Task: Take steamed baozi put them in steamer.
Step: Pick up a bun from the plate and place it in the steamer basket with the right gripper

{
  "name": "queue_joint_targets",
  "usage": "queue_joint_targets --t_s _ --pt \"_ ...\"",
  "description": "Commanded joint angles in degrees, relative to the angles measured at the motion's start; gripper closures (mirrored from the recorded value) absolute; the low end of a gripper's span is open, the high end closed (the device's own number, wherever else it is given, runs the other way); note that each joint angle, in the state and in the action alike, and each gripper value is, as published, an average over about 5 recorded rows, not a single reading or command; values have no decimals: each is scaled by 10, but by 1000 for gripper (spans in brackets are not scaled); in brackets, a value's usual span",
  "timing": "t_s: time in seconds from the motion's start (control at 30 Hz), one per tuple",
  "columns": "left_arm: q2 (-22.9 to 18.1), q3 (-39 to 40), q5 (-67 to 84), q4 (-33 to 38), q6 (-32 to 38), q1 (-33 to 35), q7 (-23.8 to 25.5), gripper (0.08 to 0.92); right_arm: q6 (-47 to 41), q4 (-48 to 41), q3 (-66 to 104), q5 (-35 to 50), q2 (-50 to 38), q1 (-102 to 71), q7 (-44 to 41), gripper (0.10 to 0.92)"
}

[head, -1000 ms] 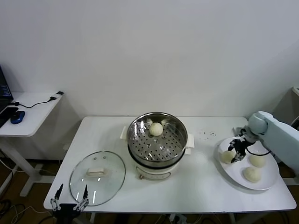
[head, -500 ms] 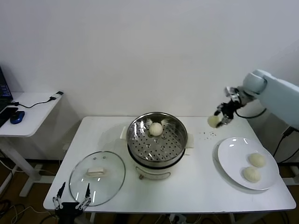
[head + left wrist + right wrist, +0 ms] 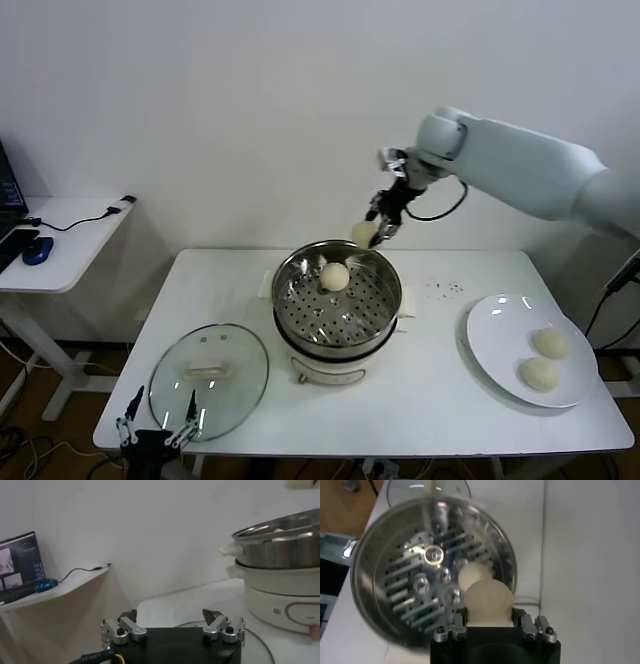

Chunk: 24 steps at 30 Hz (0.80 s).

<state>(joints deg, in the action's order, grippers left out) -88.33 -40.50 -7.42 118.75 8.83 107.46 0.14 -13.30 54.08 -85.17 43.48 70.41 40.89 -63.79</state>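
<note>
Right end effector (image 3: 377, 225) clamped on baozi (image 3: 365, 233), raised over steamer (image 3: 337, 297) far rim. Second bun (image 3: 334, 276) inside basket. Left end effector (image 3: 156, 433) spread apart, parked at desk (image 3: 430, 400) front edge.

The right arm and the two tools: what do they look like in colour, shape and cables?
The right arm has a smooth, rounded white shell, with a thin black cable looping near the wrist. The right tool is black, with silvery metal finger mounts. The left tool has a black body, grey metal finger blocks with screws, and a yellow wire.
</note>
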Motion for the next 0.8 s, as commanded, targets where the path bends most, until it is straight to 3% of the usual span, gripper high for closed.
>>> queue_joint_targets --t_s 0.03,0.8 --pt "1 1 -1 2 -2 -3 -1 177 -26 2 -49 69 104 14 20 440" --pt "-3 -7 6 -19 0 -12 -1 177 -47 -11 -84 67 143 -89 69 408"
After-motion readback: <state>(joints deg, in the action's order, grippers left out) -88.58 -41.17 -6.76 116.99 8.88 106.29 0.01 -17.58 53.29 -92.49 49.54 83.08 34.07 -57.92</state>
